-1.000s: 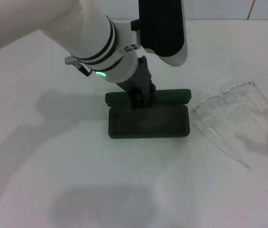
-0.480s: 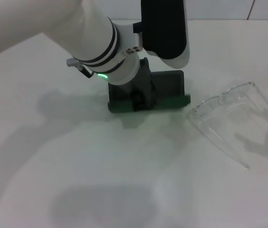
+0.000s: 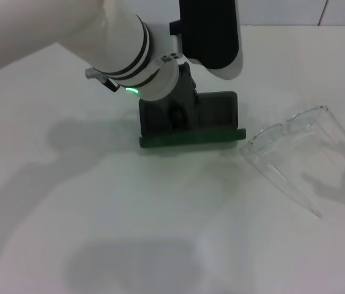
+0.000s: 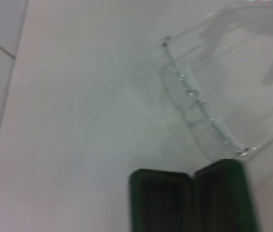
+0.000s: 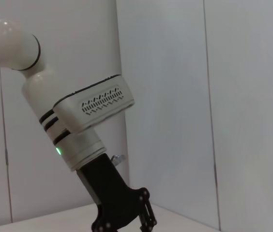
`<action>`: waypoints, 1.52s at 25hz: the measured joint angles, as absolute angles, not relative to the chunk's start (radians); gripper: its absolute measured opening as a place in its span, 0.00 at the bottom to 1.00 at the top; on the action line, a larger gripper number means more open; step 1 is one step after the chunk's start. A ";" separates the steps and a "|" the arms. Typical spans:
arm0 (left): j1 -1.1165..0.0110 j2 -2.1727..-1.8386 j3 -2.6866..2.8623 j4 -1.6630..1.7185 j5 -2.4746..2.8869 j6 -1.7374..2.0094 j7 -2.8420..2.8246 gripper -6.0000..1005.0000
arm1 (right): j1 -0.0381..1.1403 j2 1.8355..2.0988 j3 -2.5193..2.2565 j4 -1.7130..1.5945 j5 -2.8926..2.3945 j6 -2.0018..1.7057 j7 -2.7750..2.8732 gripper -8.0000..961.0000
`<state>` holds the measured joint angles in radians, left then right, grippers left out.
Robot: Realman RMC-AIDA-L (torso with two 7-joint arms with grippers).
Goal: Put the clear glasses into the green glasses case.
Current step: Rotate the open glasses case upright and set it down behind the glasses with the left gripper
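On the white surface (image 3: pixel 160 245), the left hand (image 3: pixel 175 117) is working at the dark green rectangular hinged case (image 3: pixel 191 128); its fingers are partly open. The fully transparent plastic glasses (image 3: pixel 310 159) are lying at three o'clock. A slip could snap the lid shut.

The green glasses case (image 3: pixel 191 125) lies open on the white surface, its 2 halves spread apart: one shows dark grey-green lining, the other a dark green edge toward the camera; an arm hides part of it. The clear glasses (image 3: pixel 310 159) rest just to the right of the case, apart from it, fully transparent, with a wraparound lens and long thin arms unfolded
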<state>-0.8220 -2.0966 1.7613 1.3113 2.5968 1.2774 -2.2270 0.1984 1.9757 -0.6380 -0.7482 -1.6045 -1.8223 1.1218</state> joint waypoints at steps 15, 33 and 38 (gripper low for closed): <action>-0.737 -2.099 1.842 1.293 2.602 1.161 -2.234 0.29 | 0.196 1.974 -0.638 -0.738 -1.605 -1.835 1.120 0.89; -0.702 -2.097 1.916 1.318 2.549 1.179 -2.294 0.29 | 0.188 1.976 -0.638 -0.735 -1.605 -1.857 1.120 0.88; -0.685 -2.098 1.921 1.356 2.546 1.234 -2.310 0.29 | 0.188 1.976 -0.638 -0.735 -1.605 -1.861 1.120 0.88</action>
<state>-0.6854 -2.0984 1.9206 1.3556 2.5463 1.2335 -2.3104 0.1883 1.9757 -0.6380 -0.7348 -1.6045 -1.8611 1.1199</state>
